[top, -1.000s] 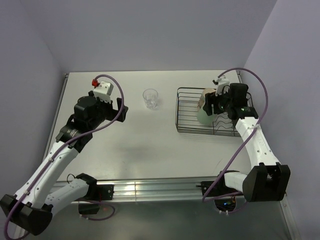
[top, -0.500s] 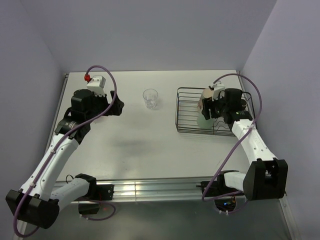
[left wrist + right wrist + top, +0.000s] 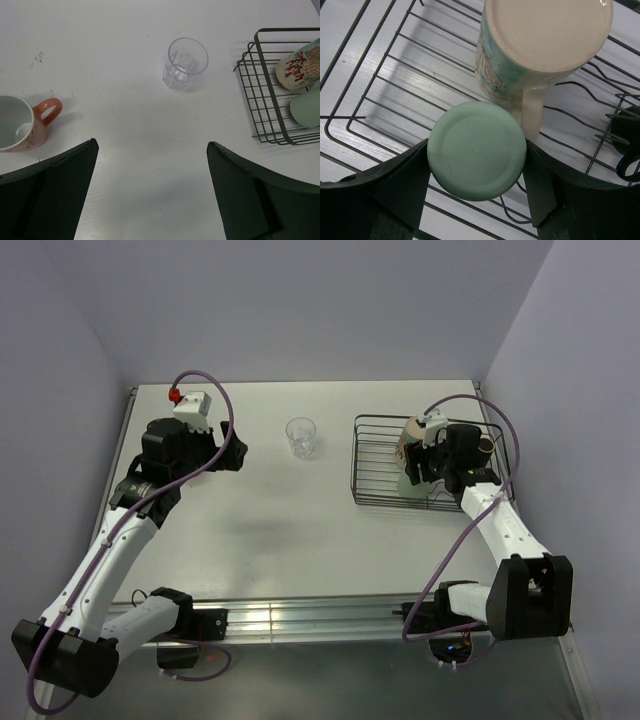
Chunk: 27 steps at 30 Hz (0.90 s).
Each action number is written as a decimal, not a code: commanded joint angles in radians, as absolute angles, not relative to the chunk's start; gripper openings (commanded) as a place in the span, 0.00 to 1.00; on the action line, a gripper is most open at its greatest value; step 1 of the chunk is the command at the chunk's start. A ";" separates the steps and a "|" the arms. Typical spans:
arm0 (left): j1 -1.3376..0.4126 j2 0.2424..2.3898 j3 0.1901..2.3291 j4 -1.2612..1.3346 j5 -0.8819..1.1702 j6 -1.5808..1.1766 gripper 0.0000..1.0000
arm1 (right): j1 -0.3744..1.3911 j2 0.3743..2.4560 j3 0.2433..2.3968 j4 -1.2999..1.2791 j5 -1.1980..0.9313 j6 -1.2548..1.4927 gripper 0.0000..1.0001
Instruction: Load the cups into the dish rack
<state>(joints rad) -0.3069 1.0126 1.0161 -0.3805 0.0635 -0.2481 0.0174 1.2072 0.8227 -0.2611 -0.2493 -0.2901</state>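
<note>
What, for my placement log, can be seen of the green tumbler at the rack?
The green tumbler is pale mint, smooth and plastic-looking, with a round flat base. It is upside down inside the dish rack, base toward the right wrist camera. The right pincer grips it, one finger on each side. The upturned cream mug stands close beside it, handle toward it; contact there or with the wires cannot be told.
</note>
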 commanded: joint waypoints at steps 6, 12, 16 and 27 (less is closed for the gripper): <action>-0.301 1.026 1.066 -0.364 0.051 -0.224 0.99 | 0.023 1.192 0.801 -0.201 -0.219 -0.314 0.11; -0.296 1.034 1.062 -0.367 0.040 -0.218 0.99 | 0.023 1.184 0.795 -0.216 -0.203 -0.319 0.27; -0.295 1.035 1.065 -0.365 0.038 -0.212 0.99 | 0.023 1.167 0.790 -0.224 -0.193 -0.327 0.48; -0.284 1.039 1.058 -0.362 0.031 -0.201 0.99 | 0.023 1.143 0.815 -0.282 -0.179 -0.331 0.78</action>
<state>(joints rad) -0.2909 1.0389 1.0233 -0.3828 0.0433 -0.2218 0.0174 1.1793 0.7975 -0.2668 -0.2115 -0.3122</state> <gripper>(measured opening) 0.993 0.778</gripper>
